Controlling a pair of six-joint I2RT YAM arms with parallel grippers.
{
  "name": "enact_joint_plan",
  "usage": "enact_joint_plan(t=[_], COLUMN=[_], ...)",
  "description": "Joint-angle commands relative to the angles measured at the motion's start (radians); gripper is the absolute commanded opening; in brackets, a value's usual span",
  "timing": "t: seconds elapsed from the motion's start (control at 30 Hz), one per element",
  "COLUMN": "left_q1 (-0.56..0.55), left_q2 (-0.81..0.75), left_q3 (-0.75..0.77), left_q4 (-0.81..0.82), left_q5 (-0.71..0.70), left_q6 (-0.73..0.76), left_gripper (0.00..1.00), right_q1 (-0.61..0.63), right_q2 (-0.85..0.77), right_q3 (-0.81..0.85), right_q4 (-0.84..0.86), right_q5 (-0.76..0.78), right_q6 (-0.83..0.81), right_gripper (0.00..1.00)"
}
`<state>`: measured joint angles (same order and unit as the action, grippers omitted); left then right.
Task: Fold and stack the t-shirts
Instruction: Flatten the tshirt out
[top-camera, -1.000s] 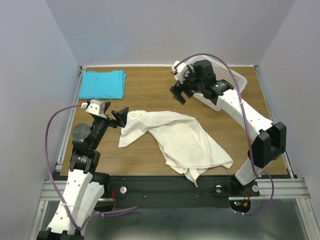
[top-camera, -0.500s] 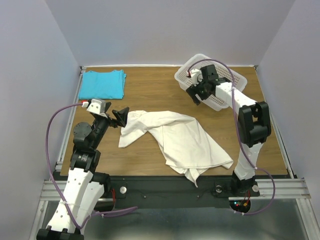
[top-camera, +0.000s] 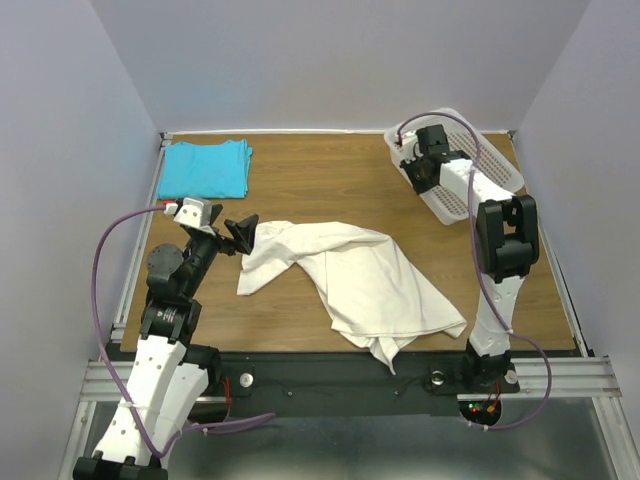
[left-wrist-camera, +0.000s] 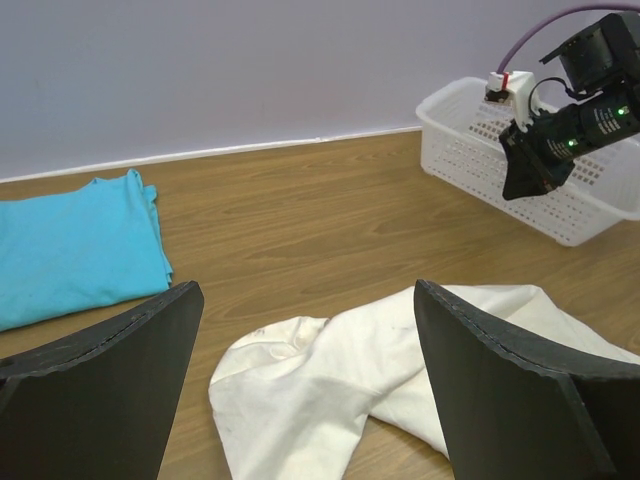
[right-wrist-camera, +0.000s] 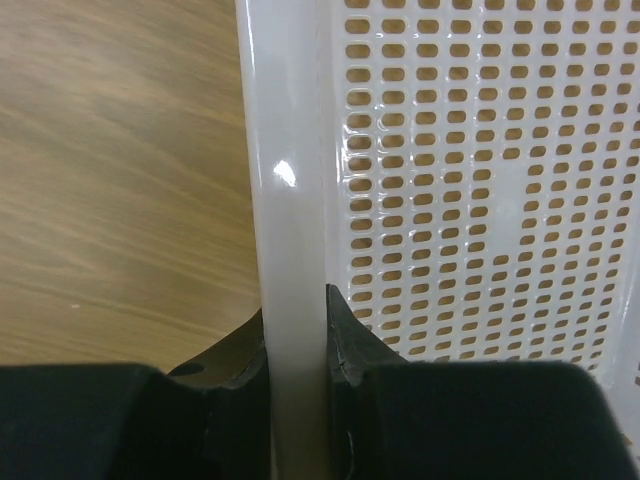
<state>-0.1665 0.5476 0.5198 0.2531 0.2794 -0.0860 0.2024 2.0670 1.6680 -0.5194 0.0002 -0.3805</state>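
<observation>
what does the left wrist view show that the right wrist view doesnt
Only the left wrist view shows the folded turquoise cotton t-shirt, the crumpled cream cotton t-shirt, the left hand, open, and the right hand seen from outside at the white perforated plastic basket. Only the right wrist view shows, close up, the right hand's fingers pinching that basket's rim. Both show the basket and the brown wooden table.

White arms (top-camera: 160, 375), black hands (top-camera: 243, 236), purple cables (top-camera: 96, 275)
</observation>
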Motion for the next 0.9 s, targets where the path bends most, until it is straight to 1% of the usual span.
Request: enact_joint_plan(t=[0.0, 0.07, 0.13, 0.17, 0.2, 0.3, 0.43, 0.6, 0.8, 0.87], left_q1=[-0.001, -0.001, -0.001, -0.002, -0.001, -0.001, -0.001, -0.002, -0.001, -0.001], left_q2=[-0.008, -0.008, -0.008, -0.008, -0.008, -0.009, -0.012, -0.003, 0.000, 0.002], left_q3=[0.009, 0.009, 0.008, 0.008, 0.008, 0.008, 0.005, 0.006, 0.003, 0.003], left_q4=[0.048, 0.048, 0.049, 0.051, 0.052, 0.049, 0.049, 0.052, 0.054, 0.054], left_q5=[0.007, 0.012, 0.015, 0.018, 0.018, 0.020, 0.015, 0.020, 0.023, 0.021], left_q6=[0.015, 0.014, 0.012, 0.012, 0.012, 0.014, 0.012, 0.012, 0.011, 0.009], left_gripper=[0.98, 0.98, 0.98, 0.98, 0.98, 0.98, 0.98, 0.98, 0.98, 0.98], right_q1=[-0.063, -0.080, -0.081, -0.086, -0.101, -0.148, -0.187, -0.219, -0.238, -0.239], right_q2=[-0.057, -0.065, -0.056, -0.035, -0.022, 0.025, 0.076, 0.119, 0.148, 0.153], right_q3=[-0.033, -0.037, -0.019, -0.007, 0.027, 0.093, 0.166, 0.220, 0.248, 0.251], right_q4=[0.047, 0.053, 0.059, 0.062, 0.062, 0.062, 0.061, 0.058, 0.055, 0.055], right_q5=[0.067, 0.115, 0.167, 0.219, 0.237, 0.221, 0.210, 0.212, 0.199, 0.195], right_q6=[0.164, 0.234, 0.256, 0.282, 0.301, 0.336, 0.333, 0.305, 0.262, 0.246], right_gripper=[0.01, 0.01, 0.01, 0.01, 0.01, 0.01, 0.01, 0.05, 0.15, 0.20])
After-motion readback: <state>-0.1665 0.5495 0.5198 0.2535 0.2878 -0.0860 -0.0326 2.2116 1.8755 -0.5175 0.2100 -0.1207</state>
